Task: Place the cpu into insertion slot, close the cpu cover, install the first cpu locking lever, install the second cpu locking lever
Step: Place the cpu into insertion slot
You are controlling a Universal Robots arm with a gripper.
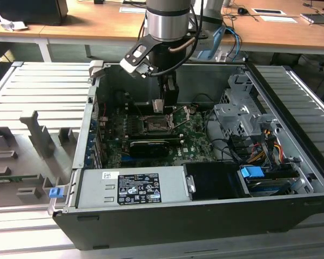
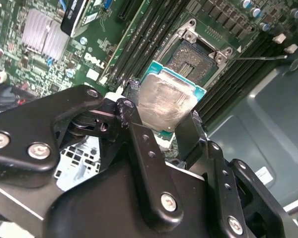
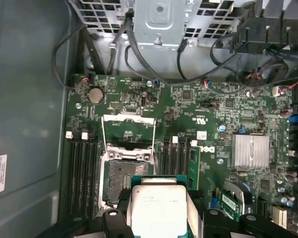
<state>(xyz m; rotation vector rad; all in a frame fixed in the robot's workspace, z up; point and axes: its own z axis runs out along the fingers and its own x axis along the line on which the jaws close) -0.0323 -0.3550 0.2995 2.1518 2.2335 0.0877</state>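
Pincer (image 2: 164, 106) fingers (image 2: 139, 139) are spread to a wide gap and clamp the cpu (image 2: 165, 101) by two opposite edges, as the second wrist view shows. Held between those fingers, the cpu is a thin square chip with a dull, smeared silver lid on a teal-green board, its flat face turned toward the wrist. In the first wrist view it sits above the motherboard (image 3: 203, 114), with the bare insertion slot (image 3: 125, 173) just past the fingertips and the cpu cover (image 3: 128, 118) standing open beyond that, farther from the pincer.
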